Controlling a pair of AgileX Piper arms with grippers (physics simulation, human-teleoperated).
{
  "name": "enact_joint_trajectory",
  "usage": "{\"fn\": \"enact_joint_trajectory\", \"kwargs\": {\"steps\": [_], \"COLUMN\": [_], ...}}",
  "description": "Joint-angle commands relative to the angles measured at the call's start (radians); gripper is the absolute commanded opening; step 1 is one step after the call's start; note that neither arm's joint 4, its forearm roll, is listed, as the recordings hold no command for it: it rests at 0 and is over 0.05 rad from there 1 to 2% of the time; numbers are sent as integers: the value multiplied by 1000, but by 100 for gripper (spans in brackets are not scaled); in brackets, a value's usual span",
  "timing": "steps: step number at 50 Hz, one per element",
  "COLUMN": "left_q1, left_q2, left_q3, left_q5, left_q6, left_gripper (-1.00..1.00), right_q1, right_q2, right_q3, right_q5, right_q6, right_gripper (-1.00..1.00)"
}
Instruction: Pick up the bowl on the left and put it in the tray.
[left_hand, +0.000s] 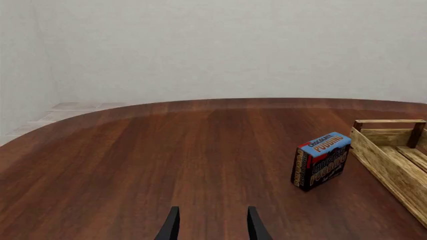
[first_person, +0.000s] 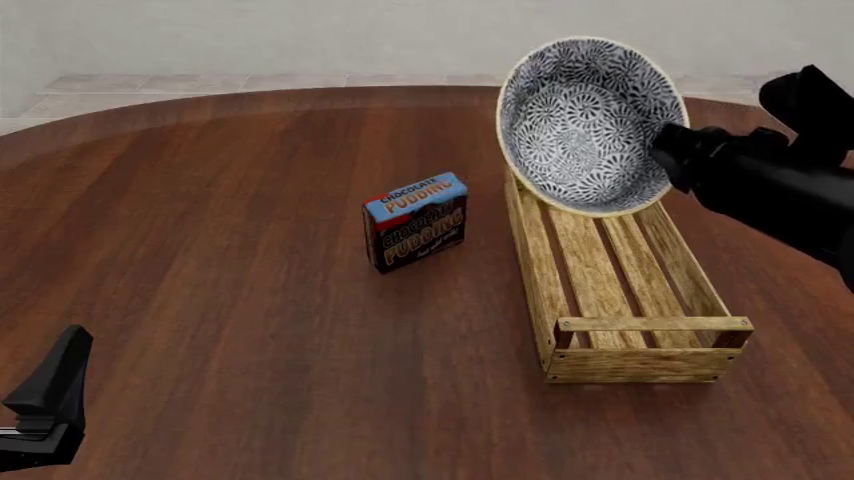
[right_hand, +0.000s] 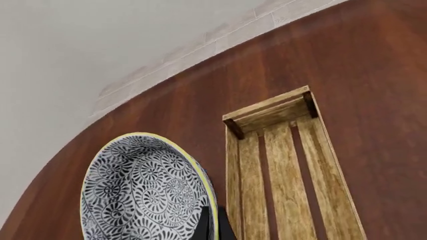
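The blue-and-white patterned bowl (first_person: 587, 125) hangs in the air, tipped on its side with its opening facing the camera, over the far end of the wooden tray (first_person: 641, 365). My right gripper (first_person: 663, 150) is shut on the bowl's right rim. In the right wrist view the bowl (right_hand: 143, 195) fills the foreground, my right gripper (right_hand: 212, 227) pinches its yellowish rim, and the tray (right_hand: 270, 107) lies beyond it. My left gripper (first_person: 47, 400) sits low at the table's near left, far from both. Its fingers (left_hand: 172, 225) stand apart, so the left gripper (left_hand: 212, 216) is open and holds nothing.
A blue chocolate pudding box (first_person: 416, 222) stands upright on the dark wooden table, just left of the tray. In the left wrist view the pudding box (left_hand: 322, 160) is beside the tray's corner (left_hand: 390, 165).
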Motion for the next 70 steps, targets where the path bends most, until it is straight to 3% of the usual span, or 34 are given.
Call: {"fn": "enact_joint_trajectory", "kwargs": {"steps": [1,9,30,70], "left_q1": [0,0,0,0], "left_q2": [0,0,0,0], "left_q3": [0,0,0,0], "left_q5": [0,0,0,0], "left_q6": [0,0,0,0], "left_gripper": [100,100,100,100], "right_q1": [-44,-83,-81,-137], "right_q2": [13,28,89,198], "right_q3": [25,56,77,128], "right_q5": [-10,-26,-49,-156], "right_q6": [50,102,157,200], "right_gripper": [-100,-100,-100,-100]}}
